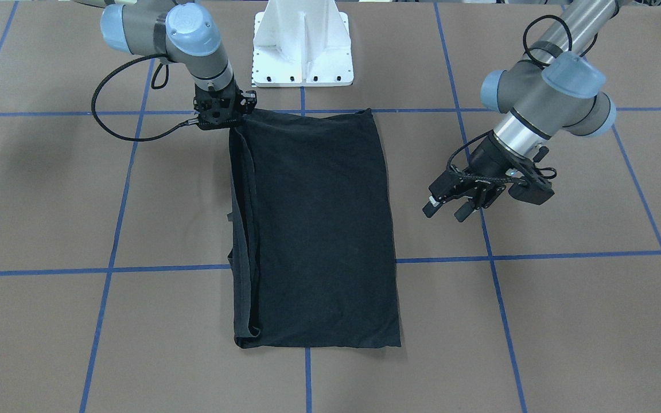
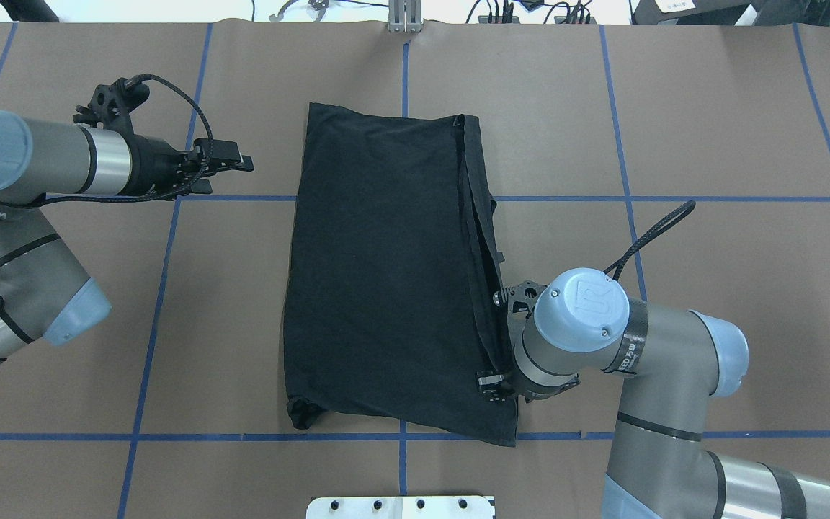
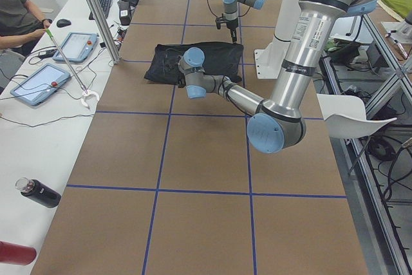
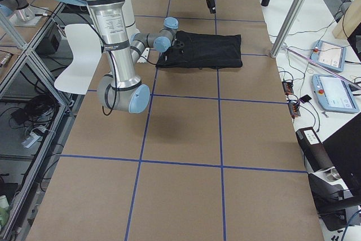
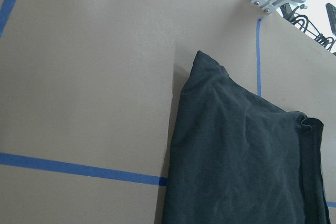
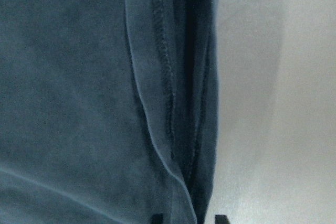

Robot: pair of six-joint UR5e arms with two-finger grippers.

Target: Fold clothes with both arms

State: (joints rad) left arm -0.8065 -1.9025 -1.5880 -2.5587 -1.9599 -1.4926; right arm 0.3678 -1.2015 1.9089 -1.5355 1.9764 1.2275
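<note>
The black T-shirt (image 1: 319, 229) lies folded into a long rectangle in the middle of the table (image 1: 566, 321), plain side up. The right claw (image 1: 234, 119) is down at the shirt's corner nearest the robot's edge, opening to let go of the layered hem. The left claw (image 1: 444, 209) hovers beside the shirt, fingers spread, holding nothing.

The shirt (image 1: 319, 229) under the right pincer (image 1: 237, 117) is plain black all over. Close to that pincer's tips, its folded edge looks dark blue-grey with a line of stitching. Both pincers are black, and the left pincer (image 1: 445, 212) has a small white mark on one finger. Behind them the left arm (image 1: 537, 94) and right arm (image 1: 147, 26) are grey, with pale blue caps (image 1: 572, 74), a silver band (image 1: 523, 129) and black cables (image 1: 93, 106). Around both pincers the table (image 1: 38, 189) is brown, crossed by a grid of blue lines (image 1: 164, 268). The base (image 1: 303, 51) is white.
</note>
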